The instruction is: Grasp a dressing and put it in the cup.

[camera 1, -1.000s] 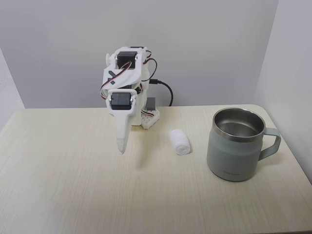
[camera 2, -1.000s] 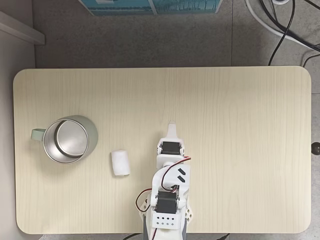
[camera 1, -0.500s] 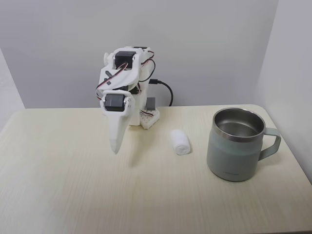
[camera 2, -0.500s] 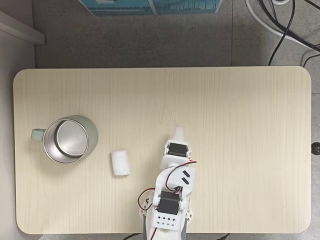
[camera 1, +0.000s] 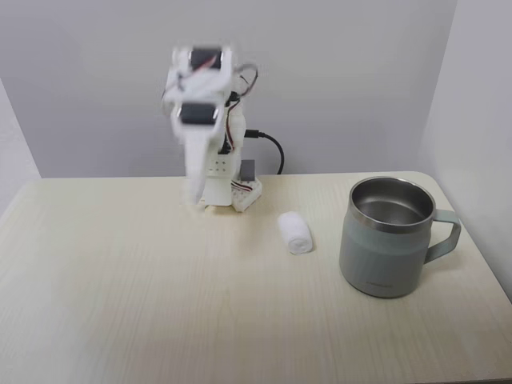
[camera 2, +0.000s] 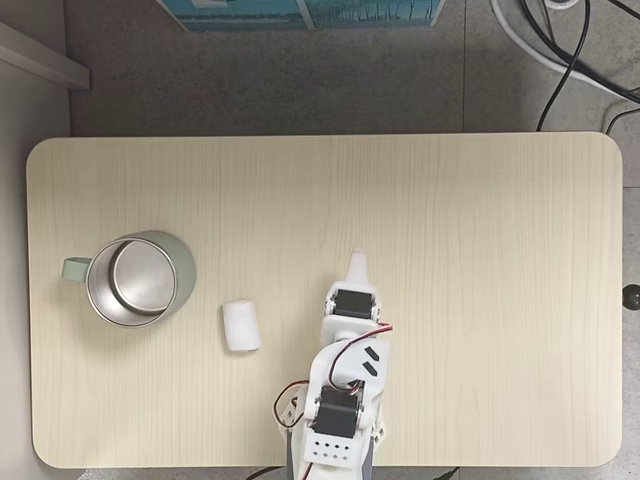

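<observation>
The dressing (camera 1: 297, 233) is a small white gauze roll lying on its side on the wooden table, left of the cup (camera 1: 392, 240) in the front fixed view. Seen from above, the dressing (camera 2: 240, 325) lies right of the cup (camera 2: 140, 280), a pale grey-green mug with a steel inside, nothing in it. My white gripper (camera 1: 194, 190) hangs blurred above the table near the arm's base, pointing down. From above the gripper (camera 2: 357, 261) is a narrow tip right of the roll and apart from it. Its fingers lie together with nothing between them.
The arm's base (camera 2: 335, 440) sits at the table's near edge in the top-down view. A black cable (camera 1: 272, 148) runs behind the base. A blue box (camera 2: 300, 12) and cables (camera 2: 560, 50) lie on the floor beyond the table.
The arm has lifted the gripper well above the table and drawn it back towards the base, blurring it. Roll and mug have not moved.
</observation>
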Available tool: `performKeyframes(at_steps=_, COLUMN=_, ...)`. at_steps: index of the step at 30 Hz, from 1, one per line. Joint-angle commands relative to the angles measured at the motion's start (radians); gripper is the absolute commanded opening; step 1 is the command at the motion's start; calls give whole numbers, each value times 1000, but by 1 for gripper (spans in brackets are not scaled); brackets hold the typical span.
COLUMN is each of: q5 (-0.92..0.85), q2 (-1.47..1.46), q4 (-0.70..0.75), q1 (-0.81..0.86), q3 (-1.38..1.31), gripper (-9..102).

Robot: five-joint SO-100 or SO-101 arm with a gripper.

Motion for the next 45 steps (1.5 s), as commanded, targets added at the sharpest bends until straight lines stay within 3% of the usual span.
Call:
performKeyframes(at_steps=1, q5=-40, q2=133, q4=97, q1=-94, q3=261, gripper=1)
performKeyframes(at_steps=10, q5=-328, q2=479, q4=428, q1=-284, q3=699, gripper=9)
performKeyframes(at_steps=15, q5=-597, q2=499, q4=586, q1=-400, q3=729, gripper=12)
performKeyframes(at_steps=22, q5=-893, q2=591, q4=695, q1=-445, q3=695, gripper=15)
performKeyframes(at_steps=29, q5=-930, q2=773, q4=664, q1=-571, q3=606, gripper=21)
performKeyframes(at_steps=45, q5=-807, q2=1034, q4=179, q1=-756, q3=178, gripper=24)
